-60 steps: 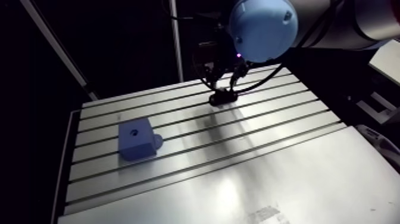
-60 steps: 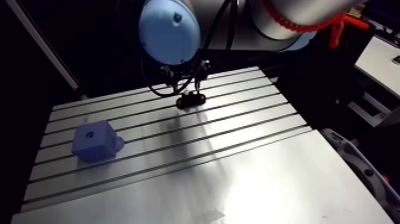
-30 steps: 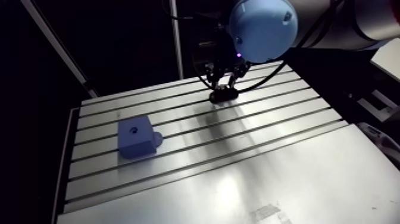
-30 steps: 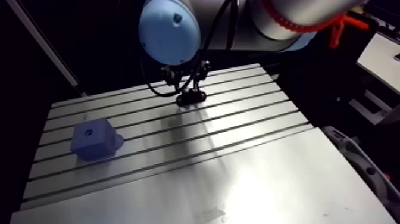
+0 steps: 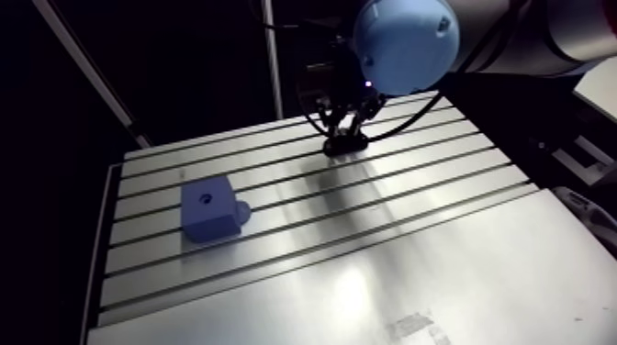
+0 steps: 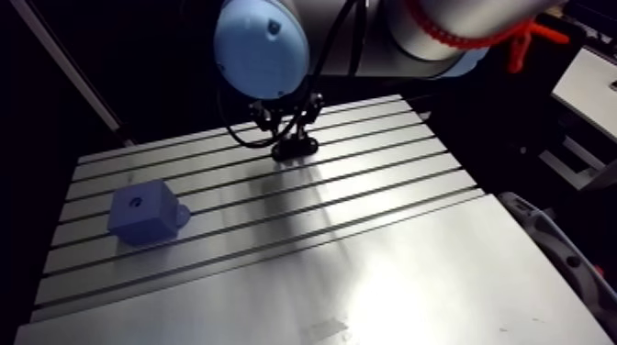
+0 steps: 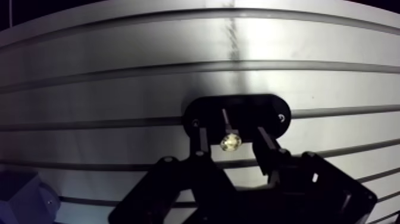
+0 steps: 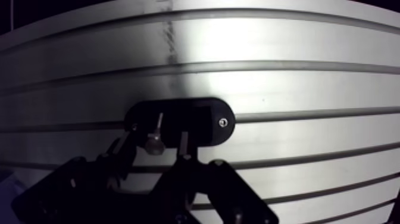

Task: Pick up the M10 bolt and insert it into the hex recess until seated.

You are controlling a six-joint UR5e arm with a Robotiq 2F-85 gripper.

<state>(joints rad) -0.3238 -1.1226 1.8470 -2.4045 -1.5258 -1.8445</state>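
Aluminium tabletop point(image 5: 386, 266) lies under me, cut by long parallel grooves over its far half and smooth toward its near edge, with a bright patch of glare on the smooth part and a dark streak crossing the grooves. Near the far edge, toward the far right corner, a black oval holder point(image 7: 262, 110) sits over one groove. The M10 bolt point(image 7: 230, 142) stands in it, its hex head pointing up at my wrist. My gripper point(image 7: 233, 136) hangs low over the holder with its fingers point(image 7: 203, 143) spread, one on each side of the bolt head. A gap shows on both sides, so I grasp nothing. The blue block point(image 5: 209, 209) rests well apart, near the left edge, with a small hole in its top face and a round boss low on one side. I cannot tell the hole's shape.
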